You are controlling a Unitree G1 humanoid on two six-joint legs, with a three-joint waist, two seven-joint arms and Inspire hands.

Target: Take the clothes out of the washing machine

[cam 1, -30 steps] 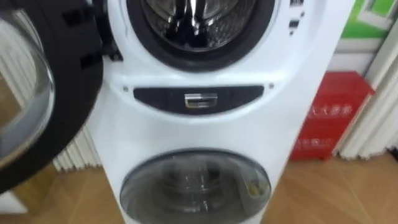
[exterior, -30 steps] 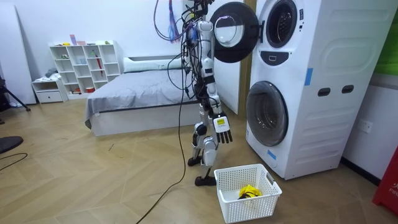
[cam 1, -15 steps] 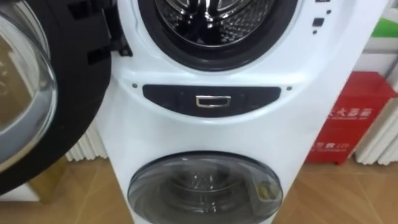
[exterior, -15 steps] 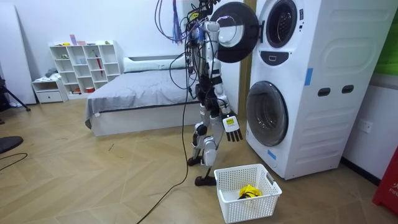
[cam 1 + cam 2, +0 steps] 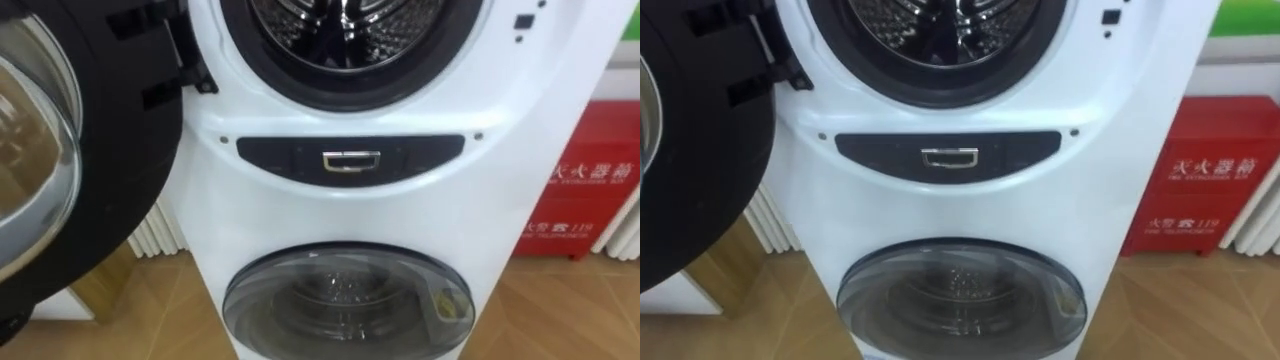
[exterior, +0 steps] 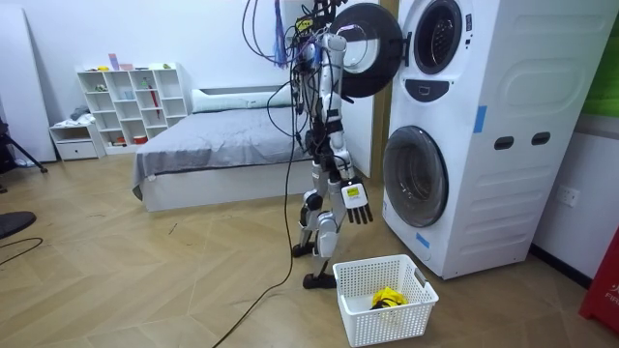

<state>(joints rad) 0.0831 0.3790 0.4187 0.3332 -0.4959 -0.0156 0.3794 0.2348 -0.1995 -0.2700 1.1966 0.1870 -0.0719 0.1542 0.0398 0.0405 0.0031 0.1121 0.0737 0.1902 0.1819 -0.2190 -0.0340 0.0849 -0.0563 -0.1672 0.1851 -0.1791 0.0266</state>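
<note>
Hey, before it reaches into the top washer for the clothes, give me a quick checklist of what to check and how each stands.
1. Upper door swung open to the left: ok.
2. Upper drum straight ahead, opening unblocked: ok.
3. Anything left inside it: cannot tell.
4. Right robot hand hanging open, empty: ok.
5. Basket on the floor by the washer: ok.

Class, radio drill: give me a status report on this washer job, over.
Right hand open, hanging low. Upper door open; no clothes seen in drum. Yellow item in basket. Opening unobstructed.
</note>
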